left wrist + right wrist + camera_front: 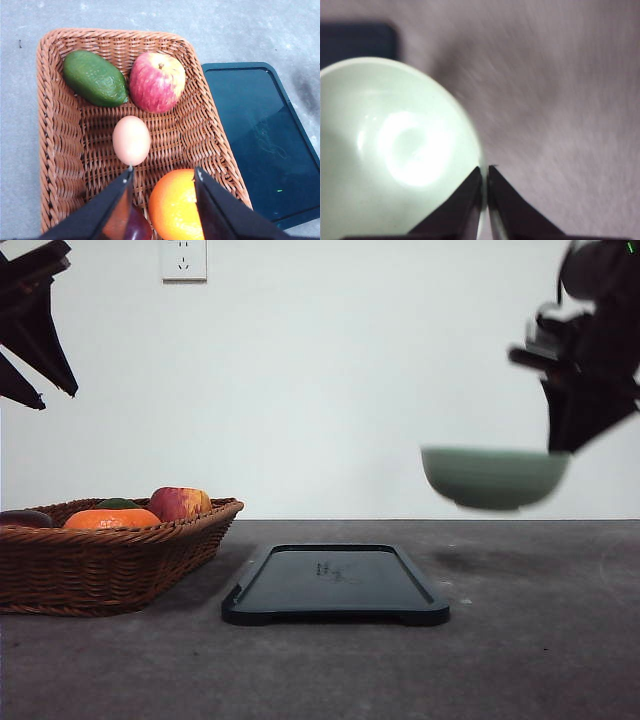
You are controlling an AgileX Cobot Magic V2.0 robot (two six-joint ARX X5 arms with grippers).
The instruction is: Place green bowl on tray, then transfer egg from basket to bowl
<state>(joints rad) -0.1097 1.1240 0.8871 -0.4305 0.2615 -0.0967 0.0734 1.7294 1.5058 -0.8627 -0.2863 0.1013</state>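
Observation:
My right gripper (562,443) holds the pale green bowl (495,478) by its rim, in the air to the right of the dark tray (335,580) and well above the table. In the right wrist view the fingers (485,171) are pinched shut on the green bowl's (395,150) rim, with a tray (357,40) corner beyond. My left gripper (58,398) hangs high over the wicker basket (100,565). Its wrist view shows it open (164,172) well above the egg (131,140), which lies in the middle of the basket (57,125).
The basket also holds a red-yellow apple (156,81), a green avocado (95,78), an orange fruit (172,205) and a dark purple item under the left finger. The tray (250,125) lies right beside the basket. A wall socket (183,259) is on the back wall.

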